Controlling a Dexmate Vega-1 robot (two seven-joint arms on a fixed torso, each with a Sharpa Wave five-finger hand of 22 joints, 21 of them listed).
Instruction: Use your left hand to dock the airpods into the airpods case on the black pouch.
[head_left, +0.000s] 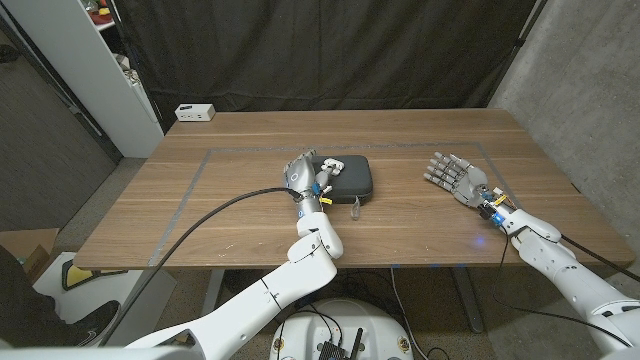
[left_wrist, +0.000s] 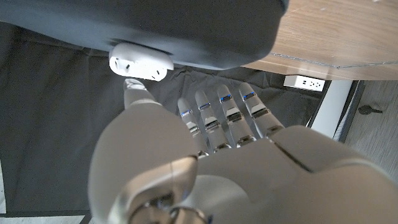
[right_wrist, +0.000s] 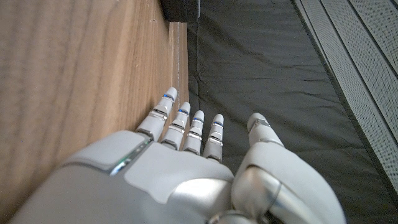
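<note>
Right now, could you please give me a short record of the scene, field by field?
surface: wooden table
black pouch: lies mid-table
airpods case: white, open, on the pouch
left hand: at the pouch's left end, fingers extended, by the case
airpods: cannot tell whether docked
right hand: open, fingers spread, apart from the pouch
white box: far left table edge

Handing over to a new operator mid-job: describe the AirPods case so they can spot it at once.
Find the wooden table, then the black pouch near its middle. Midway along the pouch's top, just beyond the left hand, sits the AirPods case: small, white and rounded, the only white thing on the dark pouch.
</note>
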